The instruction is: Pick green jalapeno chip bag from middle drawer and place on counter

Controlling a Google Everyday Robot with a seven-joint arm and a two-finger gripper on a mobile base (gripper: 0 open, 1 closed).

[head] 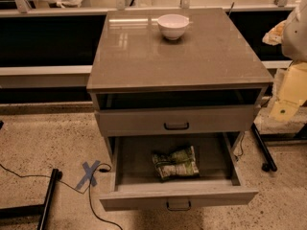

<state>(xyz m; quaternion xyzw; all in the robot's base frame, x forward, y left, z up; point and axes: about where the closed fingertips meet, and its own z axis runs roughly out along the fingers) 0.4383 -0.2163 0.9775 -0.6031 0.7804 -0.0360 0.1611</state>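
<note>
The green jalapeno chip bag (176, 163) lies crumpled on the floor of the open middle drawer (178, 198), a little right of its centre. The drawer is pulled far out, with its dark loop handle at the front. The counter (144, 56) is the glossy grey-brown top of the cabinet above it. My gripper (288, 97) shows as pale cream parts at the right edge of the camera view. It is beside the counter's right front corner, above and well to the right of the bag, and touches nothing.
A white bowl (173, 26) stands at the back centre of the counter. A drawer front with a loop handle (176, 126) sits above the open drawer. Black stand legs (263, 150) and cables (91, 186) lie on the speckled floor, beside a blue tape cross (89, 172).
</note>
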